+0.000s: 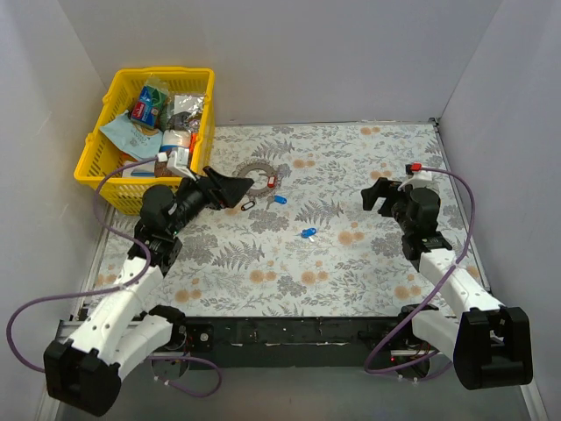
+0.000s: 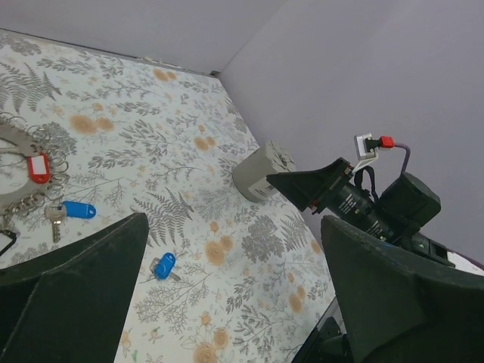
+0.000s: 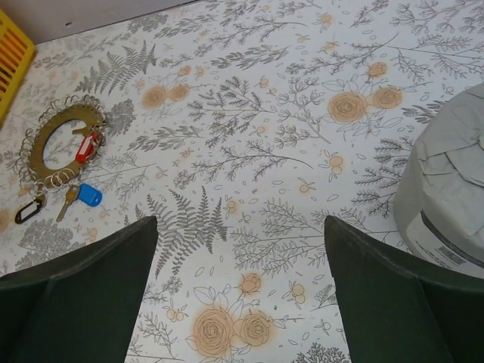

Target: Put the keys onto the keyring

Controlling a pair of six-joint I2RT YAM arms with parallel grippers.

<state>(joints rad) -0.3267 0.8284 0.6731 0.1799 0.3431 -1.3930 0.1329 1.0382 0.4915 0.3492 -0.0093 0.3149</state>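
No writing can be read. The grey cylinder (image 3: 446, 204) carries a white label with a dark strip, its print too small to make out, and the packets in the yellow basket (image 1: 96, 149) at the far left corner are just as unclear.

The keyring (image 1: 257, 173) lies flat on the floral bench (image 1: 351, 263), far left of centre, just right of the basket. A red key (image 1: 271, 181) rests against its right rim; I cannot tell if it is threaded on. One blue key (image 1: 280, 199) lies just near of the ring beside a black clip (image 1: 246, 207). A second blue key (image 1: 308, 233) lies apart, towards the middle.

The left end effector (image 1: 238, 191) hangs released beside the ring, grasping nothing. The right end effector (image 1: 377, 195) is likewise released, well apart to the right. Cloth with the keys on it spans between them; white walls close off the left, far and right edges.
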